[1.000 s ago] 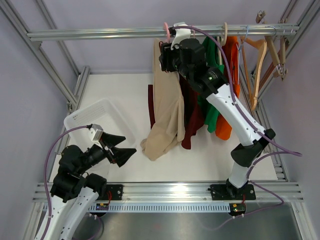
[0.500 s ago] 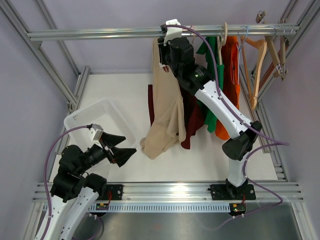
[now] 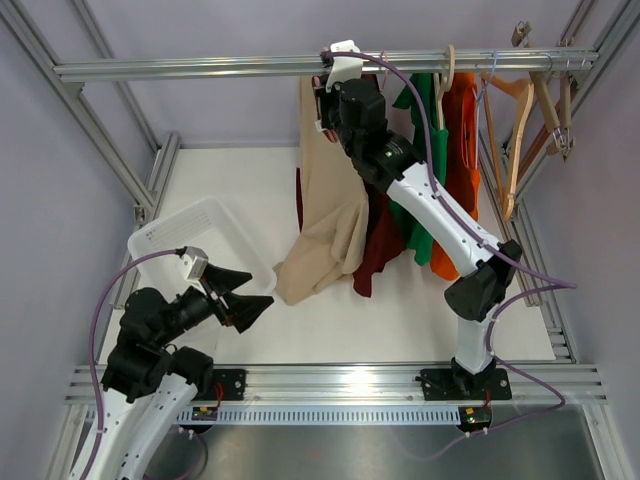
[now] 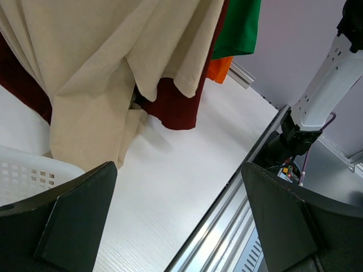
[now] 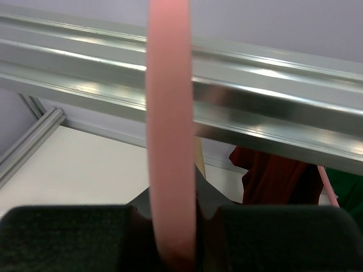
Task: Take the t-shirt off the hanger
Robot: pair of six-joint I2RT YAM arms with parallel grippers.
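At the rail (image 5: 255,107), right fingers (image 5: 62,238) pinch pink hanger (image 5: 170,141); left fingers (image 4: 74,221) spread near basket (image 4: 28,170).

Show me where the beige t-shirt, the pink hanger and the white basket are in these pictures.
beige t-shirt (image 3: 335,215): top view, middle of the hanging cloth.
pink hanger (image 5: 170,141): right wrist view, its upright pink bar.
white basket (image 3: 172,217): top view, its far rim.

A white basket (image 3: 170,222) sits at the left side of the desk (image 3: 400,320). From the aluminium rail (image 3: 200,68) hang a maroon shirt (image 3: 375,250), a green shirt (image 3: 412,215) and an orange shirt (image 3: 462,150), side by side. Bare wooden hangers (image 3: 520,120) hang near the rail's right end.
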